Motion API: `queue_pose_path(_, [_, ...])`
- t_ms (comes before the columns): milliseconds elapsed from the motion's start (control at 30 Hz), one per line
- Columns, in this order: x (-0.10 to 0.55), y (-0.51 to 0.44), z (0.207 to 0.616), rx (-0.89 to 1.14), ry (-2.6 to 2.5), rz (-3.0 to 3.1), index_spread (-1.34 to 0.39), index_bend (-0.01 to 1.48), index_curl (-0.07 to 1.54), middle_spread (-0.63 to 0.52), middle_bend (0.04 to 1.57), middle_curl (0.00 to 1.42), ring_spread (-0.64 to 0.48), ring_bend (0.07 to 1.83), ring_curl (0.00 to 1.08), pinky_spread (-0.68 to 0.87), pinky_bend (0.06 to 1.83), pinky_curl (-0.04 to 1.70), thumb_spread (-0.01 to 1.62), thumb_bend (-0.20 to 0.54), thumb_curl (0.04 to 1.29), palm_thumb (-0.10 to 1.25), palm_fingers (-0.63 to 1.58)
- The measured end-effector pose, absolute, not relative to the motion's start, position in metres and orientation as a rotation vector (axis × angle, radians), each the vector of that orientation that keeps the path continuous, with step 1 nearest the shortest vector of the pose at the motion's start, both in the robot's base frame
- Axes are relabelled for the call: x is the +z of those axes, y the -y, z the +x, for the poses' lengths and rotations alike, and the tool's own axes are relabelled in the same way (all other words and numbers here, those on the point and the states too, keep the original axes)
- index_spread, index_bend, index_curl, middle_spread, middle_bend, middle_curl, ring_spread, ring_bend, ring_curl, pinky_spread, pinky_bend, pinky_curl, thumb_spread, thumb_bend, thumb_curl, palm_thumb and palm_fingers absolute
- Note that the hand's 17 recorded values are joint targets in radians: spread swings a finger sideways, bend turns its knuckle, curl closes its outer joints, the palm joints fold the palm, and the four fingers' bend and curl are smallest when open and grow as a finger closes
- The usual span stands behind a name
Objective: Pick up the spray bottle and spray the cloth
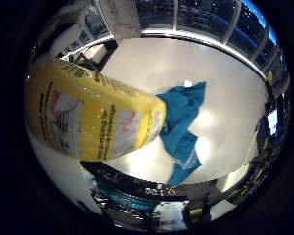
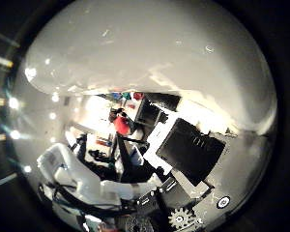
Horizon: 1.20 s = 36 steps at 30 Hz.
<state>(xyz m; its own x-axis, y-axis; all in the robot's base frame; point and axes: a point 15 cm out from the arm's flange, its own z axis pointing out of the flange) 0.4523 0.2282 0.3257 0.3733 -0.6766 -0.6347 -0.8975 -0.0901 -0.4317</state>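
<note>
Close against the palm, the yellow spray bottle (image 1: 90, 117) looms above the bench (image 1: 225, 88) beside the blue cloth (image 1: 183, 129), apparently lifted for spraying, though I cannot tell the fingers' (image 2: 183, 159) grip.
</note>
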Motion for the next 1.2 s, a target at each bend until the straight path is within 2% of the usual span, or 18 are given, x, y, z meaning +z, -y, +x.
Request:
queue_pose_path(467, [0.255, -0.305, 0.462, 0.618, -1.119, -1.727, -0.26, 1.08, 1.03, -0.15, 1.37, 0.87, -0.27, 1.31, 0.94, -0.12, 1.02, 1.62, 1.1, -0.013, 0.6, 1.02, 1.09])
queue_pose_path(1033, [0.189, -0.308, 0.566, 0.586, -1.14, -1.614, -0.26, 1.06, 1.04, -0.14, 1.38, 0.85, -0.26, 1.32, 0.92, -0.13, 1.03, 1.59, 1.12, -0.013, 0.59, 1.01, 1.1])
queue_pose_path(1200, [0.159, -0.294, 0.583, 0.598, -1.192, -1.597, -0.26, 1.06, 1.04, -0.14, 1.38, 0.84, -0.26, 1.33, 0.92, -0.13, 1.03, 1.57, 1.13, -0.014, 0.59, 1.01, 1.1])
